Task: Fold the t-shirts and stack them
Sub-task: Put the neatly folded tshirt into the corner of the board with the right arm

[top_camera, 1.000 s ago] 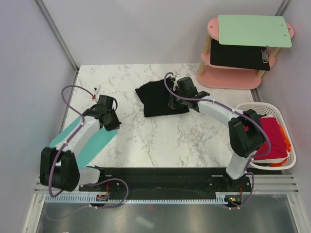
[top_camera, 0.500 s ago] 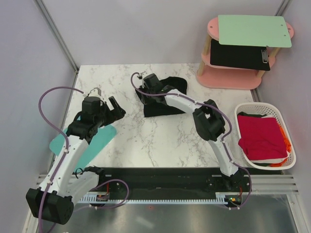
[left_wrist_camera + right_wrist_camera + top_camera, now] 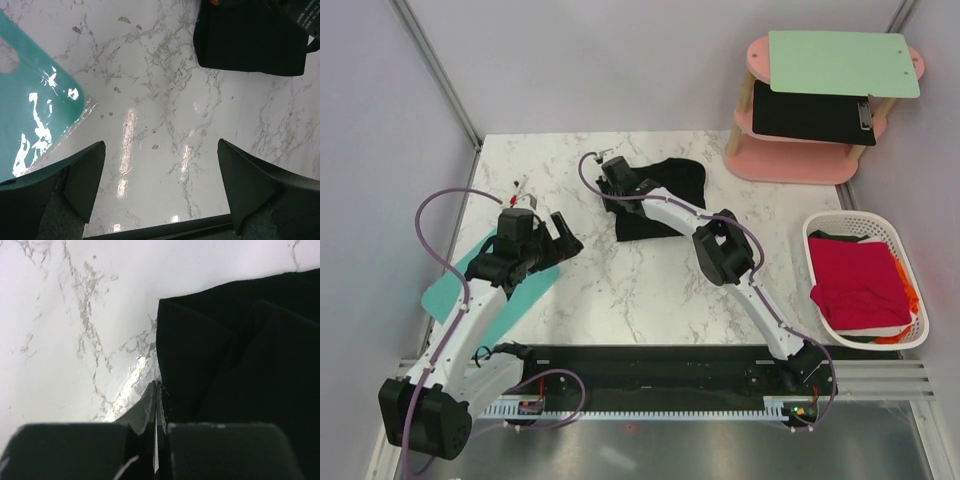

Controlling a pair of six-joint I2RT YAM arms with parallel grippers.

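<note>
Two hands are mid-fold: right hand is sitting fully closed, apparently empty, at the left edge of the black shirt; left hand is hovering wide open, empty. Next probably needs pinching that edge.

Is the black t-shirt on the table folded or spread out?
Folded, roughly: the black t-shirt lies as a compact bundle, and the right wrist view shows layers overlapping at its corner.
</note>
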